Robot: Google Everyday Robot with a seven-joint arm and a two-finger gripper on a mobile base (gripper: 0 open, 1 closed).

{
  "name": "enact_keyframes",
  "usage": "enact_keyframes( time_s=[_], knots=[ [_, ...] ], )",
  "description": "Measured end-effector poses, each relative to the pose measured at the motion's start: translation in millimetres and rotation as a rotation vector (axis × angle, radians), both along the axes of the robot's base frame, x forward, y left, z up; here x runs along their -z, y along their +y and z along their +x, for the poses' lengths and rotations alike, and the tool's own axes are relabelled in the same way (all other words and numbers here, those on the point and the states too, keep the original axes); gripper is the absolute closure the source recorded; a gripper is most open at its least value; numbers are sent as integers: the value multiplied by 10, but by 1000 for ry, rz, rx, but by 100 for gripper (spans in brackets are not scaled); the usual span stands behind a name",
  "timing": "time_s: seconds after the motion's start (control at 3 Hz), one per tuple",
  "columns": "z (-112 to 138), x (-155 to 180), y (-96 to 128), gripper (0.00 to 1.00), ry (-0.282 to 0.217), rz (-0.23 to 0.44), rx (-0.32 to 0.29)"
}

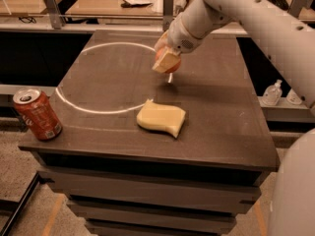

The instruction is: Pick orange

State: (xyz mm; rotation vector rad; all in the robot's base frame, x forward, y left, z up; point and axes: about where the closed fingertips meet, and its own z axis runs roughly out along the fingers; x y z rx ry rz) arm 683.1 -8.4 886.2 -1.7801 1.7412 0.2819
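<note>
The orange is a small round orange-red fruit held between the tan fingers of my gripper. The gripper is shut on it and holds it a little above the dark table, over the table's far middle. A shadow lies on the tabletop just below it. The fingers cover most of the fruit. My white arm reaches in from the upper right.
A pale yellow wavy sponge lies on the table in front of the gripper. A red soda can stands at the front left corner. A white circle line is drawn on the tabletop. A small clear bottle stands off the table's right side.
</note>
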Motion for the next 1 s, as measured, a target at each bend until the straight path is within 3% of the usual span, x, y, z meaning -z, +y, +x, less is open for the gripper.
enact_keyframes(
  time_s=[0.33,0.67,1.0],
  knots=[
    [-64,-322,-196,100,-24,147,-26],
    [-164,-577,-217,100,0,323,-126],
    [-149,-534,-182,100,0,307,-121]
  ],
)
